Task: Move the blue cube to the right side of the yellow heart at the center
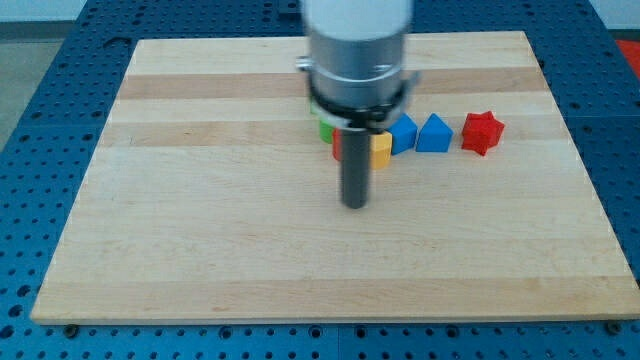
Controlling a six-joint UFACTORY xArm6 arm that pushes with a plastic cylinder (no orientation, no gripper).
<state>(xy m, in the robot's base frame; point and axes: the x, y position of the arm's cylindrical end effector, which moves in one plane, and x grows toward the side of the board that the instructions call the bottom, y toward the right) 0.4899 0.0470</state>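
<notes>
My arm hangs straight down over the board [200,240]. My tip [355,205] touches nothing, just below the yellow heart [381,149]. The blue cube [403,133] sits right beside the heart, on the view's right.

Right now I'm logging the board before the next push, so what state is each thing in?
my tip: on the board, below the row of blocks, touching none.
blue cube: resting against the yellow block's right side.
yellow block: mostly hidden behind the rod; shape unclear.
blue triangular block: lying flat, right of the blue cube.
red star-shaped block: apart, rightmost.
green block: mostly hidden.
red block: only a sliver shows.
</notes>
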